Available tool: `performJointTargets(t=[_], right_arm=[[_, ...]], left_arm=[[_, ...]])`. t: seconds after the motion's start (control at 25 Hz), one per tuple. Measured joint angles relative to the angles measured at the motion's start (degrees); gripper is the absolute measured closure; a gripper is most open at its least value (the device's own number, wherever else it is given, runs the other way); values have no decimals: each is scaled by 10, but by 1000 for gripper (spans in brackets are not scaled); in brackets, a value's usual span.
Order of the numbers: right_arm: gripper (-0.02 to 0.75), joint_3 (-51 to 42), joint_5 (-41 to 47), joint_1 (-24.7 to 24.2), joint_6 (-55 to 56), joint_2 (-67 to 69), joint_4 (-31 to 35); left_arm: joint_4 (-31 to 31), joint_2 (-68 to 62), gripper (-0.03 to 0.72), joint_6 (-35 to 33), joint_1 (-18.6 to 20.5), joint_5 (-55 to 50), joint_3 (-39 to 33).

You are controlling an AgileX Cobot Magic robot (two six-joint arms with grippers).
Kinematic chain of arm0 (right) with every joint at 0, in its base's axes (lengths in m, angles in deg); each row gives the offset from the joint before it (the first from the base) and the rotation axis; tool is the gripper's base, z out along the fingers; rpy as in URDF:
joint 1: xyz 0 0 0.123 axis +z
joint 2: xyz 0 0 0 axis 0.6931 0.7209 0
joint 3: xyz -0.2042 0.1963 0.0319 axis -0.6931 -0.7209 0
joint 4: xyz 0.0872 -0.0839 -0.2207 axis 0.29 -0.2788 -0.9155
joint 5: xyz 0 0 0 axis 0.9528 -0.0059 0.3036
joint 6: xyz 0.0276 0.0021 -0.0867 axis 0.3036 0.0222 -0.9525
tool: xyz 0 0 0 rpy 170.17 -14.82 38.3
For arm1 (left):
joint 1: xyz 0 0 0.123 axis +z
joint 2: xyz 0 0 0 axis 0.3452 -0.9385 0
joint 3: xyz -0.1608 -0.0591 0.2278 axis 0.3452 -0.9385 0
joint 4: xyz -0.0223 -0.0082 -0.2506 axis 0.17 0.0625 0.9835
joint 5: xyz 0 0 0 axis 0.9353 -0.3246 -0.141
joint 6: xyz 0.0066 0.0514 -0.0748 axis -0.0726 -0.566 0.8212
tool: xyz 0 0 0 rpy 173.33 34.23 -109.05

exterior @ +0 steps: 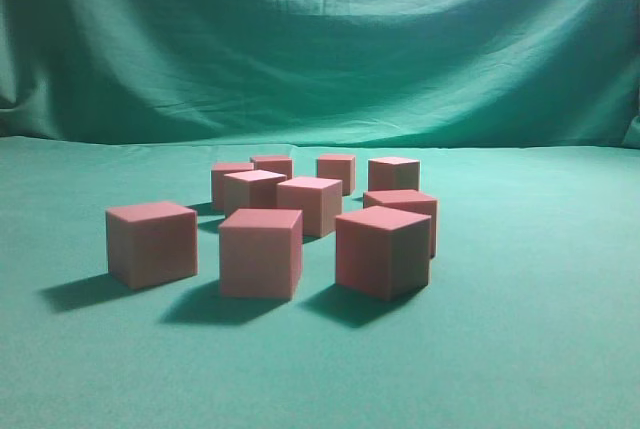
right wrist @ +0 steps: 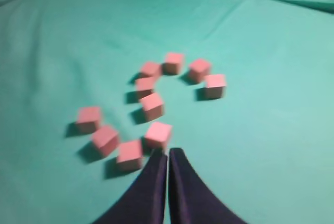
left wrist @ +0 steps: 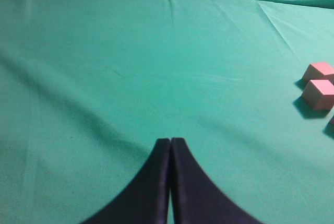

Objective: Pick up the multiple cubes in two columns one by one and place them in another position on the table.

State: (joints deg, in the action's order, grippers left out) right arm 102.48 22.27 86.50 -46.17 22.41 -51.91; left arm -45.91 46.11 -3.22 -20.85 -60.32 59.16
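matte salmon cubes (exterior: 261,252), sharp-edged, sit on wrinkled green cloth table (exterior: 540,349); both black jaws pressed together, empty.

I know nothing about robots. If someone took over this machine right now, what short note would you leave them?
Left gripper: shut, empty, above bare green table, three cubes off to its right.
Right gripper: shut, empty, just in front of the cubes.
Cubes: ten show in the right wrist view, loosely scattered, all resting on the cloth, none stacked.
Done: cannot tell whether any cube was moved.
Left: neither gripper holds a cube; pick them one by one and set them elsewhere on the table.
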Motion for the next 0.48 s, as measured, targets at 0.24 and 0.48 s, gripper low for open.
performJointTargets(t=[0.24,0.48], right_arm=[[738,-143,-138,-156,1,-98,-1],[738,-239,-182,-286,1,-195,-1]], left_arm=[[0,0,688,0,0,0,0],[0,0,688,0,0,0,0]])
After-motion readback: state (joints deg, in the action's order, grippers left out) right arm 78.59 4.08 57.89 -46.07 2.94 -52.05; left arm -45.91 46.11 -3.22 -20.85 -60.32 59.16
